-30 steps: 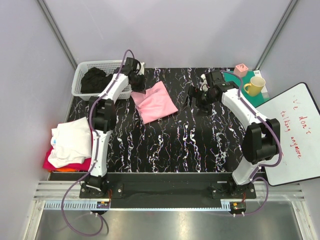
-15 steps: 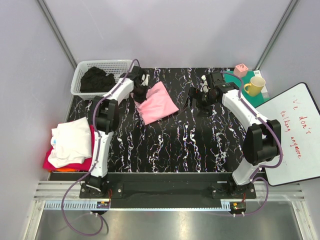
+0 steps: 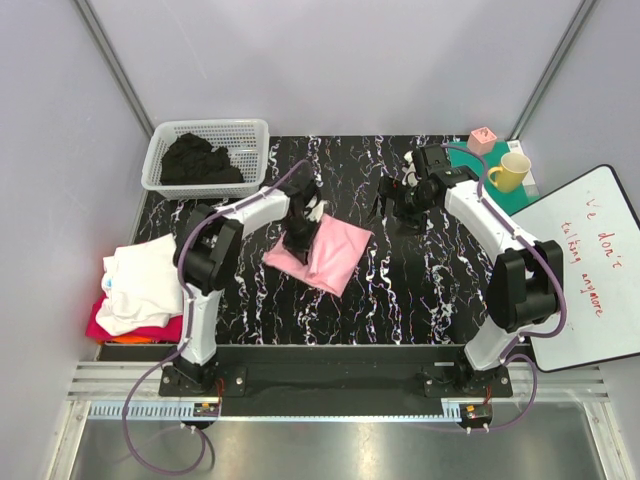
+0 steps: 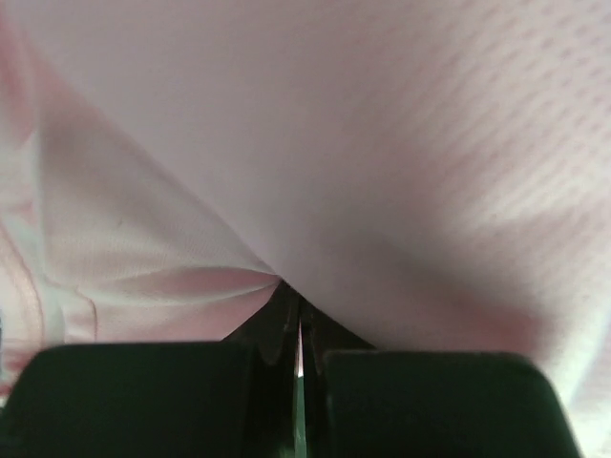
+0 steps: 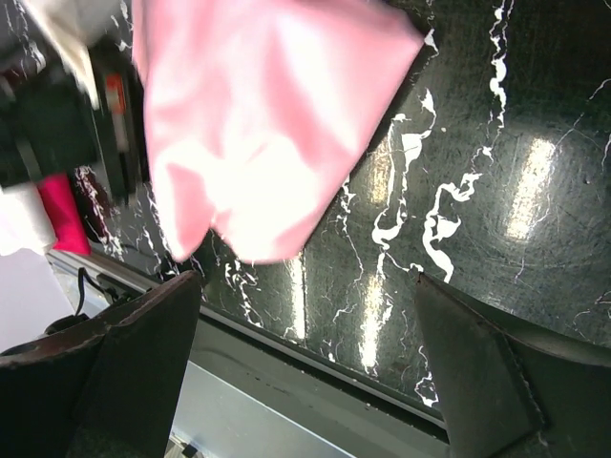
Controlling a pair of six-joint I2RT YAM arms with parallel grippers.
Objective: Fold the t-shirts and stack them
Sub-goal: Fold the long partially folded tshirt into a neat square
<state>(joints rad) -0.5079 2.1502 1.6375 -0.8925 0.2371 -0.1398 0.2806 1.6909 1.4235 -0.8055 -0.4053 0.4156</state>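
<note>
Pink t-shirt [image 3: 335, 250] rests on the marbled table [image 3: 400, 300], in front and to the right of the white basket [image 3: 255, 135]. The left gripper [image 3: 298, 232] pinches its cloth, fingers pressed together. Further right of the basket, the right gripper [image 3: 388, 205] hovers, fingers spread, holding nothing. 1 stack of shirts [image 3: 140, 285] sits in front of the basket.

Our left arm [image 3: 197, 300] and right arm [image 3: 480, 215] wear white shells over black joints; purple cables [image 3: 125, 415] loop from black bases; the right gripper [image 5: 304, 286] is matte black.
</note>
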